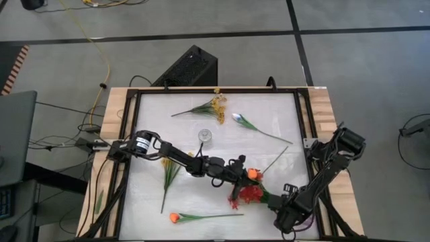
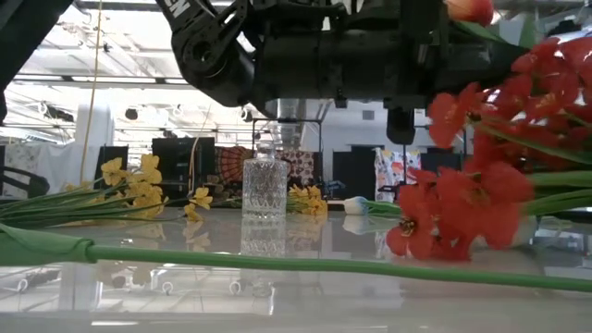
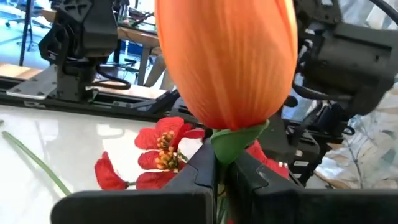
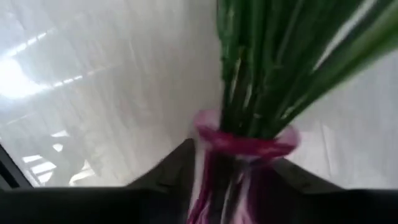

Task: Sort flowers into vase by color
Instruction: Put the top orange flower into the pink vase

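Though clenched on the orange tulip, left end effector mid-table, beside red spray.

Bright overhead light — glare on table — right-wrist blur

A grey floor surrounds the table, crossed by dark seams running along the upper part of the high view and down its upper right. A yellow cable snakes across the upper left, above a tangle of black cables at left centre. A black box sits on the floor just above the table's wooden frame. In the low view, bright ceiling lights fill the upper left, with dark furniture at centre left.
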Robot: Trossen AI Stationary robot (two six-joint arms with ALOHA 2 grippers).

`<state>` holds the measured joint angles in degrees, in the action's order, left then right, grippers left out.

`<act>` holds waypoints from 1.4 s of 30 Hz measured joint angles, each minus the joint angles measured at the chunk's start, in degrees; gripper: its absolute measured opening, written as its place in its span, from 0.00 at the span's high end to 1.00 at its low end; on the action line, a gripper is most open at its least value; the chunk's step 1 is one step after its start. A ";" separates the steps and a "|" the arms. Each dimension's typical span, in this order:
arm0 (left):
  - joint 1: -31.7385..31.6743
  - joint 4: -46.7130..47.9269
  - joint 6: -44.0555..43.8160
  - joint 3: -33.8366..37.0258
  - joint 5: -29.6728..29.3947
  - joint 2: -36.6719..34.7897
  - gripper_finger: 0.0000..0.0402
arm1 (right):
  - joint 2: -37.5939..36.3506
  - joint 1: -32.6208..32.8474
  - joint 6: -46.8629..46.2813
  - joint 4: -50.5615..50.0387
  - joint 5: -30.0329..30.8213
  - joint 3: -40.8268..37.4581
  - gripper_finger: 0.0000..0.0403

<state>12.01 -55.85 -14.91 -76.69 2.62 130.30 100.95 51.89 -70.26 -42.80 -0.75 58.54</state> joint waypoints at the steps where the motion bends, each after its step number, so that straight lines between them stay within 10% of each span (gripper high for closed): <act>1: 0.02 -0.54 -0.24 0.00 0.26 0.00 1.00 | -0.14 0.10 -0.32 -0.89 1.08 0.53 0.67; 11: -0.15 -9.94 -3.38 -0.02 7.45 -2.93 1.00 | -9.29 7.79 -11.19 -3.60 31.68 1.52 0.67; 20: -0.39 11.76 7.52 -0.86 4.23 -17.53 1.00 | -8.56 13.56 -15.68 -7.96 61.72 1.58 0.67; 28: -0.39 27.19 11.48 -5.36 1.01 -21.06 1.00 | -3.25 9.05 -14.52 -8.01 69.14 1.54 0.67; 42: -0.37 26.01 12.11 -5.68 -3.02 -19.58 1.00 | -1.55 6.01 -13.28 -3.73 77.14 1.54 0.67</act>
<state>11.64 -29.84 -2.79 -82.37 -0.40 110.72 99.39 57.90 -83.54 -46.53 76.39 60.07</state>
